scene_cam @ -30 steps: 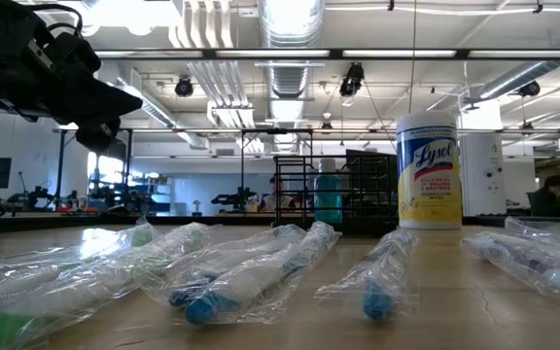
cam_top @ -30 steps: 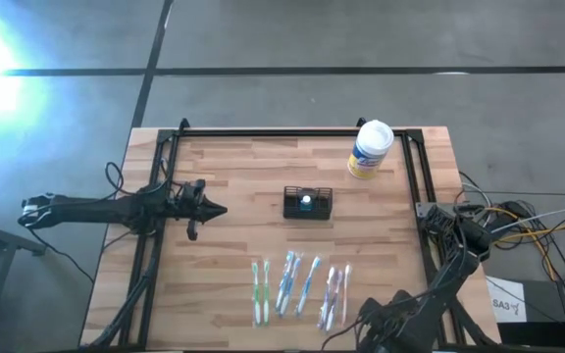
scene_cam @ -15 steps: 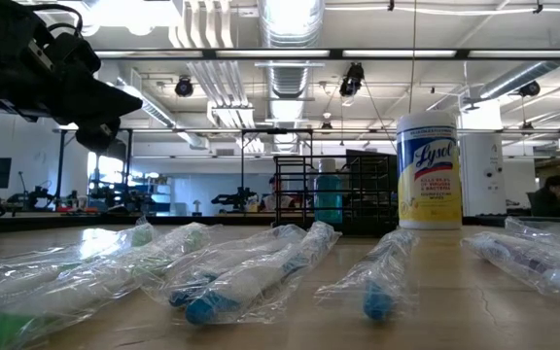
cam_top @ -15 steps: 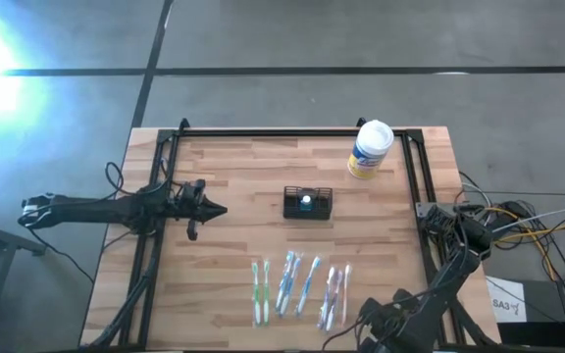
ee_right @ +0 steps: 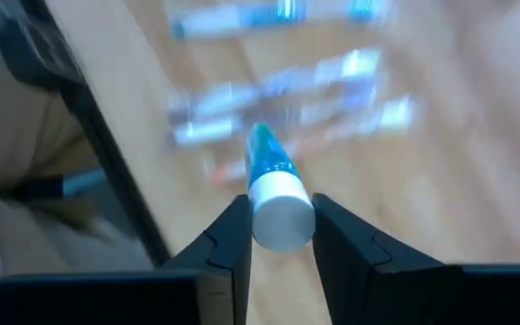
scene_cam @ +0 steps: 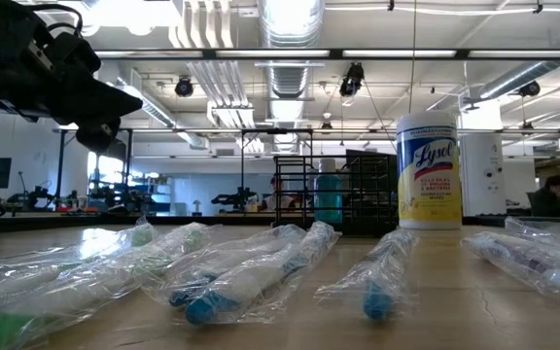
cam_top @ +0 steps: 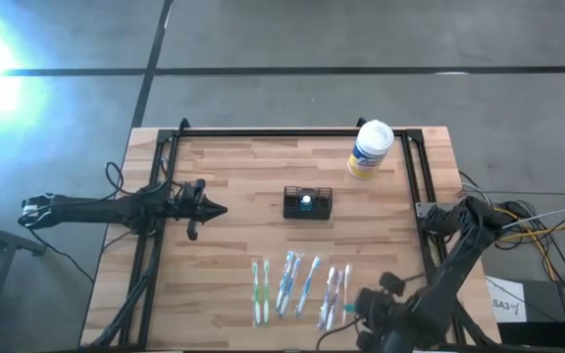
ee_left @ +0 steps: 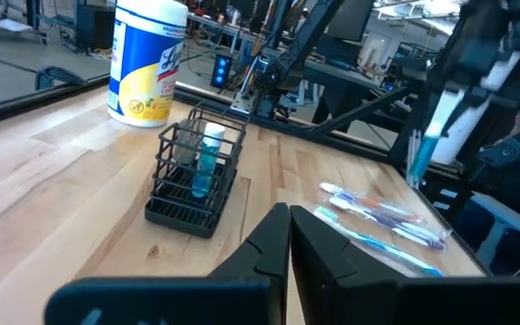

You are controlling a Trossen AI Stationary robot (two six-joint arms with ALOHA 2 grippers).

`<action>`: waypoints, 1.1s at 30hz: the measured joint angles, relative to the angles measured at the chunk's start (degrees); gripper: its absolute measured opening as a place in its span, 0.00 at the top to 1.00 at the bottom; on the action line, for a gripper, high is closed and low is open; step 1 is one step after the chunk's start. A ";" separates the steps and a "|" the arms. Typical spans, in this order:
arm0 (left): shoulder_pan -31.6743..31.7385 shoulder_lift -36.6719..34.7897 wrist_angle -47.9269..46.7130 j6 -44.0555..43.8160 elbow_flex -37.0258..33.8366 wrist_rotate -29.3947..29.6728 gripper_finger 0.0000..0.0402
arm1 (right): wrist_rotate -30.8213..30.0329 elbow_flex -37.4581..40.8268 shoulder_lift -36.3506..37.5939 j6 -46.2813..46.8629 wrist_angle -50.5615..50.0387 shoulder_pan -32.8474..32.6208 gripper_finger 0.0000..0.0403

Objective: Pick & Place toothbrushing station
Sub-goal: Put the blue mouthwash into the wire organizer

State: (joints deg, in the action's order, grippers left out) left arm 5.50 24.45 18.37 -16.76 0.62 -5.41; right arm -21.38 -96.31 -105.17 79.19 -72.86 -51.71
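At the near edge of the tabletop [cam_top: 224, 176], the right gripper [ee_right: 278, 236] has its jaws closed on a white and blue tube [ee_right: 276, 194], held above the wrapped toothbrushes [cam_top: 300, 289], which lie in a row on the wood. Farther in, near the middle, the black wire caddy [cam_top: 308, 203] stands upright with a blue item in one compartment. To its left, well apart from it, the left gripper [cam_top: 216, 209] hovers with its jaws closed on nothing, pointing toward the caddy. At the far right corner stands a white canister [cam_top: 370, 149] with a yellow label.
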 joint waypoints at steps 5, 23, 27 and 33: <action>0.01 0.00 0.00 0.66 0.00 0.09 0.96 | -8.34 0.04 5.88 -13.82 0.89 3.78 0.79; 0.01 0.00 -0.04 1.89 0.00 0.33 0.96 | -8.88 35.81 42.43 -60.98 48.62 14.99 0.79; 0.01 0.02 0.10 1.51 0.00 0.35 0.97 | -5.35 45.83 49.39 -66.65 59.78 17.22 0.79; 0.01 0.00 0.50 1.41 0.00 1.61 0.98 | -3.47 55.94 55.69 -70.56 65.97 18.59 0.78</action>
State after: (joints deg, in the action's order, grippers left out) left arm 5.52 24.45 18.87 -15.35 0.62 -3.80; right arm -24.85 -40.37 -49.48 8.63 -6.89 -33.12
